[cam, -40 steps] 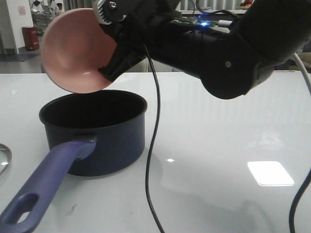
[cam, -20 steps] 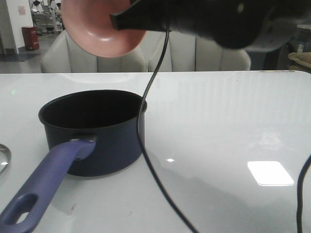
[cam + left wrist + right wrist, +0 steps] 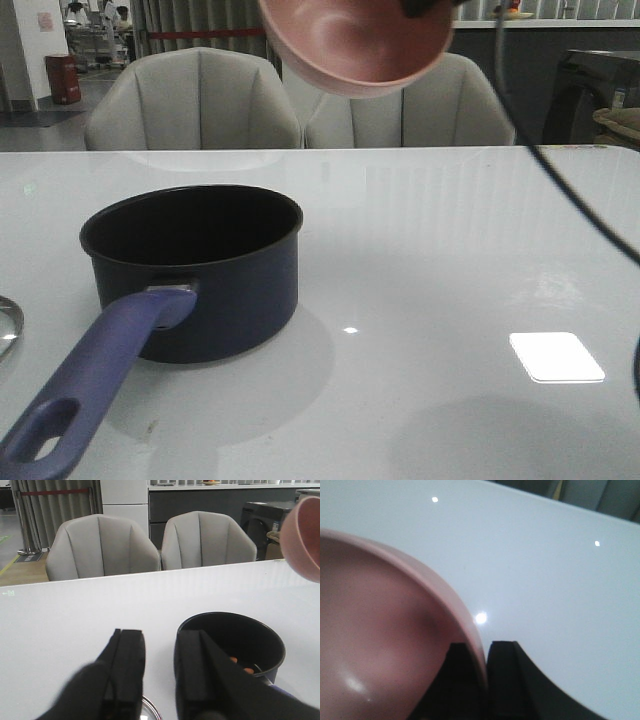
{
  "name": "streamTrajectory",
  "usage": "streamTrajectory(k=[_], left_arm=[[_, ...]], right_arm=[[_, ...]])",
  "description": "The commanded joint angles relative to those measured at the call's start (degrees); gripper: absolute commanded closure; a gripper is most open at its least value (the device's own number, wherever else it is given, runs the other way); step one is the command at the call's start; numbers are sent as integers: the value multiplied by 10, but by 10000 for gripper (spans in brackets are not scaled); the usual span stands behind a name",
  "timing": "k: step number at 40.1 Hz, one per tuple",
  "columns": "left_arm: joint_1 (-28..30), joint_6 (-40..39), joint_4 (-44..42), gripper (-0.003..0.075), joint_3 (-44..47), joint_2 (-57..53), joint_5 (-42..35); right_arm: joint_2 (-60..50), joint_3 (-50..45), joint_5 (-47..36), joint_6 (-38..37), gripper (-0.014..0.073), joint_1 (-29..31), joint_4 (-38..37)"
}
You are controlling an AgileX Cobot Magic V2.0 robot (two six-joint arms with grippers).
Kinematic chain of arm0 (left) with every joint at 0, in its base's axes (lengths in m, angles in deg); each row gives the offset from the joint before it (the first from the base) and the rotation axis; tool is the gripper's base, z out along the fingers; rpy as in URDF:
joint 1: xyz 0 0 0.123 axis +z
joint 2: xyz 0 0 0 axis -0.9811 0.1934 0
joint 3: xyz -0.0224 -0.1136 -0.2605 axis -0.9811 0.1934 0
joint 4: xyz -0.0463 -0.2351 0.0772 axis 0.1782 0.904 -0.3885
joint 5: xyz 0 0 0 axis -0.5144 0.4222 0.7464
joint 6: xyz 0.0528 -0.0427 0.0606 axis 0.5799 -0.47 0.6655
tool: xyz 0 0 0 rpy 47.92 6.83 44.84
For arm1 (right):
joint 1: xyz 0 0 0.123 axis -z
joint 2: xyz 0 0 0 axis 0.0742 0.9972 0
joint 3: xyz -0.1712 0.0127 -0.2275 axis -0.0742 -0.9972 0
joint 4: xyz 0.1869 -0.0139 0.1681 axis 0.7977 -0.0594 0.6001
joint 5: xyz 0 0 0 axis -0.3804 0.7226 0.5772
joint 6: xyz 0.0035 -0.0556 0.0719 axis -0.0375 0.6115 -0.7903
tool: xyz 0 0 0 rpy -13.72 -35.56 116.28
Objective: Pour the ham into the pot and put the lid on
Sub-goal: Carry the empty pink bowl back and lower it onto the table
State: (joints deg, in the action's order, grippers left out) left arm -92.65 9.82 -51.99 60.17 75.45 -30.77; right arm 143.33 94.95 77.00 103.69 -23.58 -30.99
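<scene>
The dark navy pot (image 3: pixel 200 265) stands on the white table at the left, its blue-purple handle (image 3: pixel 95 385) pointing to the front. In the left wrist view a few orange ham pieces (image 3: pixel 241 666) lie inside the pot (image 3: pixel 235 635). My right gripper (image 3: pixel 485 672) is shut on the rim of the pink bowl (image 3: pixel 380 645), which looks empty. It holds the bowl (image 3: pixel 355 45) high above the table, right of the pot. My left gripper (image 3: pixel 160 667) is open and empty just beside the pot. Only the lid's steel rim shows, at the table's far left (image 3: pixel 8 325) and under my left fingers (image 3: pixel 150 711).
Two grey chairs (image 3: pixel 195 100) stand behind the table's far edge. A black cable (image 3: pixel 570 200) hangs down at the right. The white table (image 3: pixel 470 270) stretches bare to the right of the pot.
My right arm has lifted the pink bowl from its tipped position over the pot and carried it up and to the right, turning it back upright. The pot has not moved.
</scene>
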Motion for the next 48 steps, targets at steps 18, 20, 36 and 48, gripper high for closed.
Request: streamTrajectory(k=[18,20,36,48], left_arm=[[-5,0,1,493,-14,6,-45],[-5,0,1,493,-14,6,-45],[-5,0,1,493,-14,6,-45],[-5,0,1,493,-14,6,-45]], right_arm=[[11,21,249,-2,455,202,53],[29,21,259,-2,455,212,53],[140,21,255,2,398,222,53],[168,21,251,12,163,222,50]])
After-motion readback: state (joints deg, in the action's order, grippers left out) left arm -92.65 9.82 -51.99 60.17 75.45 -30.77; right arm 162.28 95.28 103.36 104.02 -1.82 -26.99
